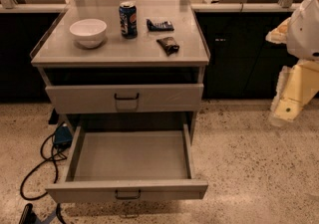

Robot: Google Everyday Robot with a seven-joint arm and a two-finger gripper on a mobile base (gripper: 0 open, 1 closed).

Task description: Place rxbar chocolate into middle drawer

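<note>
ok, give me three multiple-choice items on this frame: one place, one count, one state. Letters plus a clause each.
1. Where is the rxbar chocolate?
A. inside a drawer
B. on the cabinet top, right of the soda can
C. on the floor

2. How many things lie on the cabinet top?
A. two
B. four
C. six

3. The middle drawer is:
A. shut
B. pulled out, nothing in it
C. pulled out, with a cup inside

1 B: it lies front-right of the can, while the gripper hangs at the right edge, off the cabinet.
2 B: bowl, soda can, flat dark packet, rxbar chocolate.
3 B: its bare floor shows.
</note>
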